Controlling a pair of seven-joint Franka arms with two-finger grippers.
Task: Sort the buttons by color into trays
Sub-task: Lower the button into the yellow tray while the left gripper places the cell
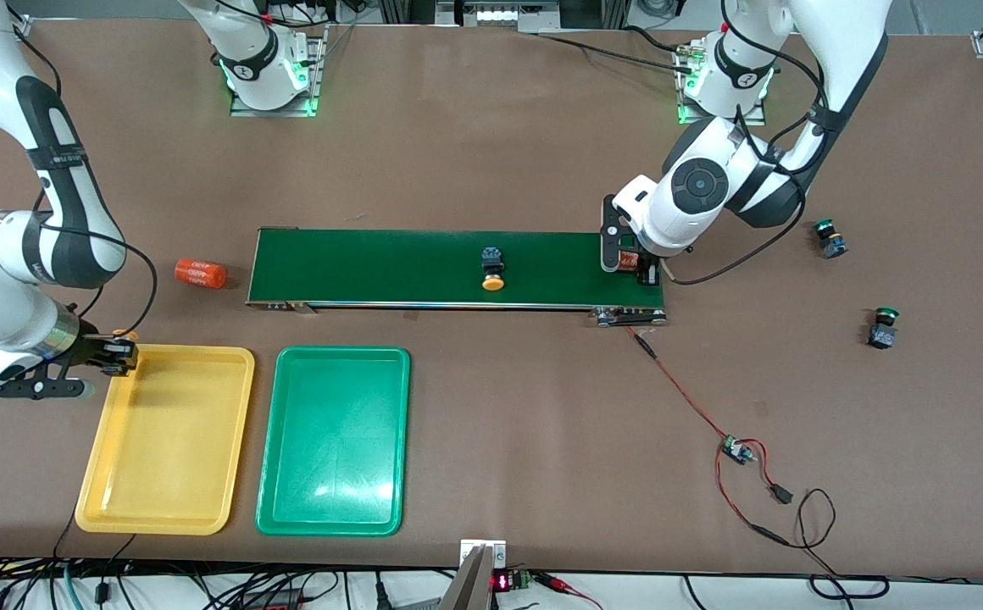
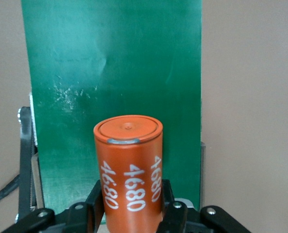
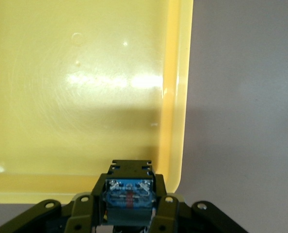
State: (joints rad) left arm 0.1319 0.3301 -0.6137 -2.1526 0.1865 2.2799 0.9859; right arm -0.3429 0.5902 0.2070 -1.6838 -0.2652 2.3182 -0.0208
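My right gripper (image 1: 119, 354) (image 3: 128, 204) is shut on a button (image 3: 128, 193) with a black-blue body; it hangs over the rim of the yellow tray (image 1: 165, 440) (image 3: 76, 73), which holds nothing. Beside it lies the green tray (image 1: 335, 440), bare as well. A yellow-capped button (image 1: 492, 269) lies in the middle of the conveyor belt (image 1: 373, 267). Two green-capped buttons (image 1: 830, 237) (image 1: 883, 327) lie on the table toward the left arm's end. My left gripper (image 1: 631, 263) (image 2: 129, 213) is shut on an orange cylinder (image 2: 129, 165) marked 4680, over the belt's end.
A second orange cylinder (image 1: 201, 273) lies on the table off the belt's end toward the right arm. Red and black wires with a small circuit board (image 1: 735, 449) run from the belt's other end toward the front camera.
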